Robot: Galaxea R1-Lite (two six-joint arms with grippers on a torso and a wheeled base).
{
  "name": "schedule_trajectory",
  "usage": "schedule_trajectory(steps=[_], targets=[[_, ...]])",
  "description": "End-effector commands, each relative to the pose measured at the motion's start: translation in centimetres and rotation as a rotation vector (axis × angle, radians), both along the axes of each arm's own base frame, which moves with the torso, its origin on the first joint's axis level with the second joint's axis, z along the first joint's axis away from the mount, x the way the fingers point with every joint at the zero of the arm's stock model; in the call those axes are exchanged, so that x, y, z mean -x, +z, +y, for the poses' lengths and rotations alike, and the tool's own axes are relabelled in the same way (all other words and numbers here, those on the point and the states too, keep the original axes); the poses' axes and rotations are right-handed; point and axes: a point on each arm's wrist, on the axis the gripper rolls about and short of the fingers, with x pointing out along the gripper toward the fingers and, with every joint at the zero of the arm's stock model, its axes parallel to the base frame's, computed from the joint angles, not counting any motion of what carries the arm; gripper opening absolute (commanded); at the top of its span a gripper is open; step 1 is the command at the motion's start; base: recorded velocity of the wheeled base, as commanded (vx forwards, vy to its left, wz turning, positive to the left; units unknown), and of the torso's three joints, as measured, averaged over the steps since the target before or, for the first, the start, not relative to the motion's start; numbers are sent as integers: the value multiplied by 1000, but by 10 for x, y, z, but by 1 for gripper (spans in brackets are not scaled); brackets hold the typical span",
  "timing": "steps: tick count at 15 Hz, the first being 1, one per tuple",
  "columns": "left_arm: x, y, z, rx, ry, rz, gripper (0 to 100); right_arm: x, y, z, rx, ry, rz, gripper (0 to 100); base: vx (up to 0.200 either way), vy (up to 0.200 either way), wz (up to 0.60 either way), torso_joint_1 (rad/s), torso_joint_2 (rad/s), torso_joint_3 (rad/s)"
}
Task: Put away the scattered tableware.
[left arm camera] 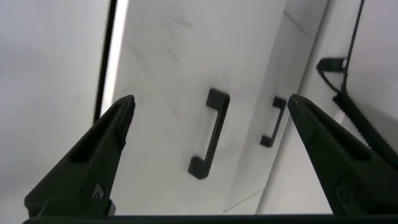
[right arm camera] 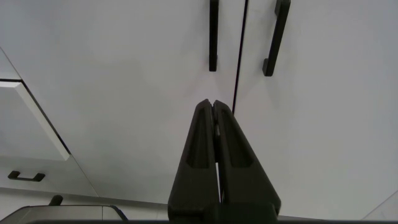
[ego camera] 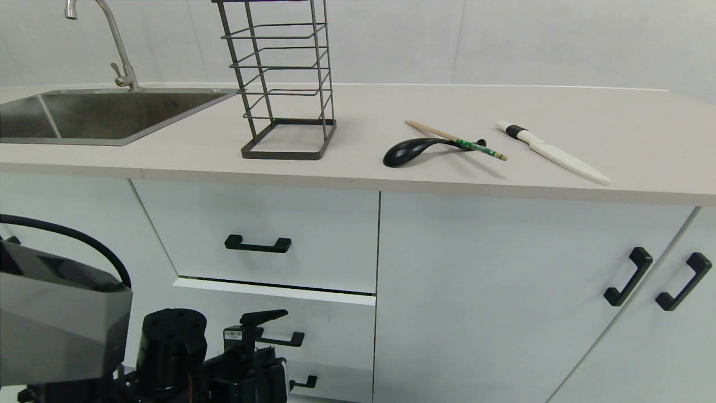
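On the counter (ego camera: 358, 168), right of the rack (ego camera: 285, 84), lay the spoon (ego camera: 404, 153), chopsticks (ego camera: 456, 140) and knife (ego camera: 551, 152). The left gripper (left arm camera: 210, 102) stood spread and the right gripper (right arm camera: 212, 107) pressed together, both facing the cabinets (ego camera: 503, 291). The chopsticks, apparently crossing the spoon handle, could roll off if the spoon were lifted first.

No legible text or labels

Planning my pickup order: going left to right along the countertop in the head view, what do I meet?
Sink → wire rack → black spoon → white knife. The chopsticks lie across the spoon's handle.
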Motion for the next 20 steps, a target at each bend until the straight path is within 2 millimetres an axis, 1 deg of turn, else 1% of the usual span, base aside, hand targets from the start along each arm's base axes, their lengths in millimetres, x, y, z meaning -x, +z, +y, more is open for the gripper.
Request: schedule_trajectory(steps=[1,2,4,9,11,15,16,18,20], targets=[[-7,4,-4,27,7,-28,100,0,0,0,0,2,2,0,0,0,0,0,0,0],[-20,4,-10,67,31,-27,100,0,0,0,0,2,2,0,0,0,0,0,0,0],[-31,2,-13,77,50,-7,100,0,0,0,0,0,2,0,0,0,0,0,0,0],[-50,-1,-6,66,109,15,100,0,0,0,0,2,2,0,0,0,0,0,0,0],[-53,-1,-4,60,118,27,100,0,0,0,0,0,2,0,0,0,0,0,0,0],[-51,-6,-3,47,119,51,100,0,0,0,0,2,2,0,0,0,0,0,0,0],[-46,-8,-2,39,115,66,100,0,0,0,0,2,2,0,0,0,0,0,0,0],[-31,-8,1,25,101,89,100,0,0,0,0,0,2,0,0,0,0,0,0,0],[-19,4,5,40,94,60,100,0,0,0,0,2,2,0,0,0,0,0,0,0]])
